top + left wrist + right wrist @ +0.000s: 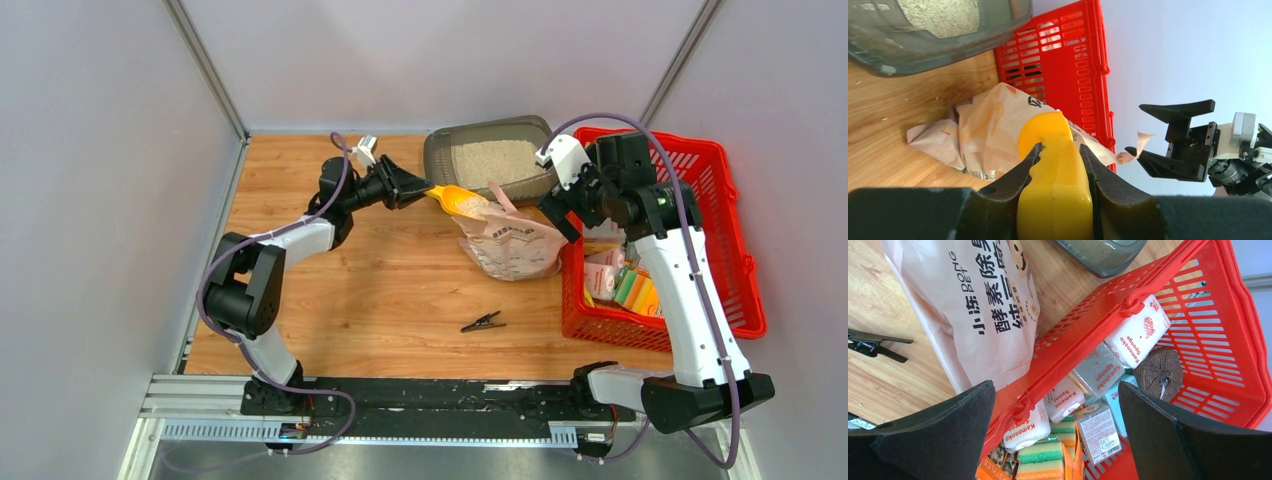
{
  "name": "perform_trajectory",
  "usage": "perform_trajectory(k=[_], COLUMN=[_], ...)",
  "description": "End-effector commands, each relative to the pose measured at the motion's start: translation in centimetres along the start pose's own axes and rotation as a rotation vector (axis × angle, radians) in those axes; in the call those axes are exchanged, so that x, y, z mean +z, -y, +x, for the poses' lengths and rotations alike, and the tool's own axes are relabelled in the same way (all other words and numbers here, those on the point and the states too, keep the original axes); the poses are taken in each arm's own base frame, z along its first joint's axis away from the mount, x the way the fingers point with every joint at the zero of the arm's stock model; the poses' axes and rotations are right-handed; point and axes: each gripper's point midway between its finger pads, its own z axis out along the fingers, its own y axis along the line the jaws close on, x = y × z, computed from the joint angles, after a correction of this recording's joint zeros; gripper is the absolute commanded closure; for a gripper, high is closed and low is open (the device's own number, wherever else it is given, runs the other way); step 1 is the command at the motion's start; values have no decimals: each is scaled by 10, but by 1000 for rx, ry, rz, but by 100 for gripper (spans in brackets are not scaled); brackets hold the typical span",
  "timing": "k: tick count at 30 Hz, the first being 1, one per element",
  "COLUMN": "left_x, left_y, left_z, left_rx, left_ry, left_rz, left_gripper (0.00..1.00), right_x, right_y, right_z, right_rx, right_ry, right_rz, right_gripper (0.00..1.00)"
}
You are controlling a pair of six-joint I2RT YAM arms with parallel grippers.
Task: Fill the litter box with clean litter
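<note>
Pale grey walls close in a wooden tabletop (380, 290) seen from above, with two robot arms mounted at its near edge. At the left, the left arm reaches toward the far middle of the table. The left gripper (418, 189) is clamped on the handle of a yellow plastic scoop (455, 200), one black finger pressed against each side. The scoop's bowl points right and lies at the opened top of a crumpled pale pink litter bag (510, 240), which has Chinese lettering and slumps on the wood near the table's centre. Just behind the scoop and bag, at the far edge, sits the litter box (440, 150), a shallow dark grey tray with rounded corners. The clean litter (497, 160), pale beige and sandy, lies as a layer across its floor. Nearer the arms, a small black clip (483, 322) lies alone on the wood. To the right of the bag, the right gripper (1138, 129) hangs above the gap between the bag and a red mesh basket (730, 200), its jaws spread wide and holding nothing; a torn strip of the bag curls close to one finger. The basket fills the table's right side, its far left corner just beside the litter box. Inside it lie white packets printed "Kamenoko Sponge" (1138, 332), green and orange striped sponges (1040, 460) and a dark brown ridged round object (1158, 372).
</note>
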Motion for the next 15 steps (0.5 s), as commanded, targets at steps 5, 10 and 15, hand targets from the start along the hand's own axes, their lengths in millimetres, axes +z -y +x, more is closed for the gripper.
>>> perform_trajectory(k=[5,10,15], left_x=[-17,-19,-23], left_y=[22,28,33], left_z=[-16,-17,-23], left_rx=[49,45,37], left_ry=[43,38,53], left_rz=[42,43,40], left_gripper=[100,100,100], right_x=[-6,-4,-5], right_y=[11,14,14], right_z=[-11,-15,-16], right_rx=[-16,-24,-24], right_ry=[36,44,47], right_rz=[39,45,45], right_gripper=[0,0,0])
